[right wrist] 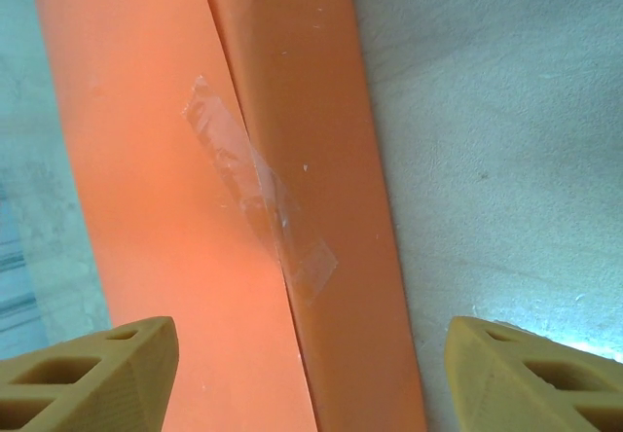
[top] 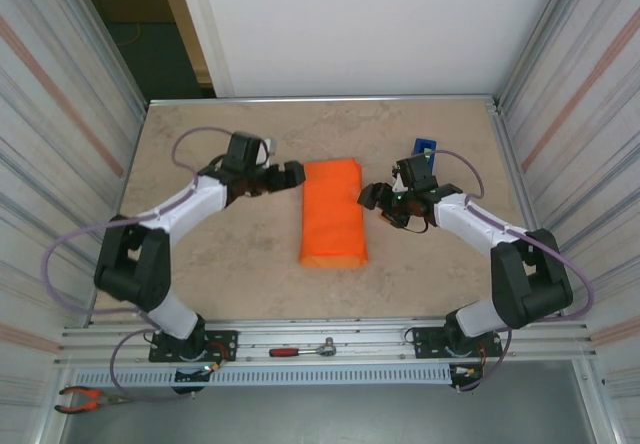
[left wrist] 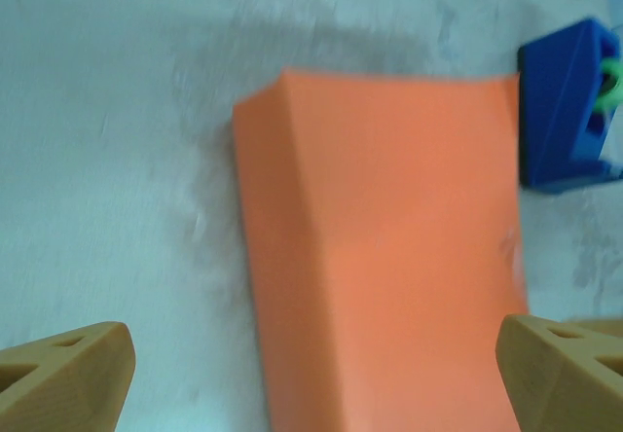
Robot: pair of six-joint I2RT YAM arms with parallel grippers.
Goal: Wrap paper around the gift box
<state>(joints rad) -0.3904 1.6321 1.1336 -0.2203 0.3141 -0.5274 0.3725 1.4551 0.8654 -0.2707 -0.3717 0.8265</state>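
Left gripper [left wrist: 316,369] and right gripper [right wrist: 311,374] spread empty flanking the gift box [top: 332,214] on the table [top: 230,264], paper [right wrist: 127,160] round it; we fear a snagging finger peels the tape [right wrist: 263,198], reopening the seam.

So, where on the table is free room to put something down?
Bare table: the near strip between the box and the front rail, and the far strip between the box and the back wall. Crowded: both long sides of the box, by the left gripper and right gripper, and by the dispenser.
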